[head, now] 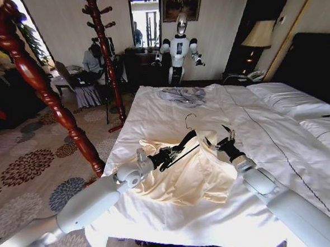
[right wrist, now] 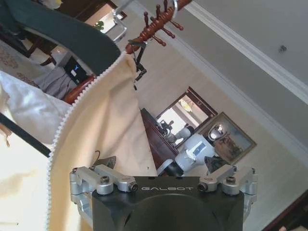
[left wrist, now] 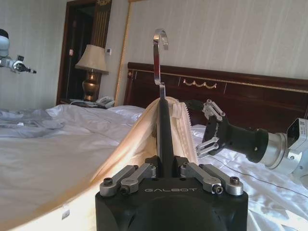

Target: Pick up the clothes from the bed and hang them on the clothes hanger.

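Note:
The clothes (head: 193, 175), a pale cream-yellow shirt, lie bunched on the white bed (head: 153, 107), with the upper part draped over the clothes hanger (head: 184, 142). The black hanger's silver hook (head: 189, 120) sticks up. My left gripper (head: 169, 153) is shut on the hanger's arm. In the left wrist view the clothes hanger (left wrist: 166, 127) stands between the fingers, with the shirt (left wrist: 130, 149) hanging over it. My right gripper (head: 219, 142) is open just beside the shirt's collar (left wrist: 184, 115). In the left wrist view the right gripper (left wrist: 209, 129) shows both fingers spread. The right wrist view shows the shirt's zip edge (right wrist: 86, 96).
A smaller grey garment (head: 183, 95) lies at the bed's far end. White pillows (head: 289, 99) lie to the right. A red-brown wooden coat stand (head: 45, 89) rises at the left of the bed, another stand (head: 105, 54) farther back. Another white robot (head: 178, 50) stands by the far wall.

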You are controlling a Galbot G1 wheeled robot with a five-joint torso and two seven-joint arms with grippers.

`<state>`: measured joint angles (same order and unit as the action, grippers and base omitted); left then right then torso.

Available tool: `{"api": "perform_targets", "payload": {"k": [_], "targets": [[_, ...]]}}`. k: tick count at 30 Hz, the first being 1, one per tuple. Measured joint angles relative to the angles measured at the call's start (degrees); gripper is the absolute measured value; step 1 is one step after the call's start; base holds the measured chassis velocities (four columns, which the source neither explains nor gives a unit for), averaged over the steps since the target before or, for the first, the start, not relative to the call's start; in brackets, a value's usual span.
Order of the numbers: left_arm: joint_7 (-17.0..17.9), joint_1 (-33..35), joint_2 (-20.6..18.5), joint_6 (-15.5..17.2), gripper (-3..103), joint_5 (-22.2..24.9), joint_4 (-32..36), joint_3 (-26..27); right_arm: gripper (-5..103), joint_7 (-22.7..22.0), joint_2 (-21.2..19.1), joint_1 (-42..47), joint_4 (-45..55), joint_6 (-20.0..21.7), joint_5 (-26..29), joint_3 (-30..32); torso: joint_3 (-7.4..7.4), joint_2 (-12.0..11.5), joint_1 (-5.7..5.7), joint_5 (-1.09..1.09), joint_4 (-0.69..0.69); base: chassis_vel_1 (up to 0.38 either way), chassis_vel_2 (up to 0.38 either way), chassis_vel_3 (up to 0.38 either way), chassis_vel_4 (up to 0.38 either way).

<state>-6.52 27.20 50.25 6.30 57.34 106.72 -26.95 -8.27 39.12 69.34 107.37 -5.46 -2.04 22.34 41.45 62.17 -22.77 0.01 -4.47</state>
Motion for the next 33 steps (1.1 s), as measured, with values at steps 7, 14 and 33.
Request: {"api": "perform_targets", "payload": {"k": [7,14,33], "targets": [[0.0,0.0,-0.4,0.9,15,0.2,1.5,-0.3,100,0.8,0.3,-1.2,-2.0,-3.4,-8.0,0.2,0.00,0.0,0.01,-0.01,0.01,0.000,0.000,0.000,0.000],[-0.4,0.2,-1.8,1.9,15,0.6,2.6,0.4,100,2.5,0.5,-2.9,-4.0,-6.9,-15.0,0.7,0.00,0.0,0.00,0.00,0.00,0.000,0.000,0.000,0.000],[-0.5,1.0,-2.9,2.1,15,0.4,4.0,-0.1,55,5.4,0.9,-5.0,-8.8,-16.1,-26.2,1.5,0.00,0.0,0.00,-0.01,0.01,0.000,0.000,0.000,0.000]]}}
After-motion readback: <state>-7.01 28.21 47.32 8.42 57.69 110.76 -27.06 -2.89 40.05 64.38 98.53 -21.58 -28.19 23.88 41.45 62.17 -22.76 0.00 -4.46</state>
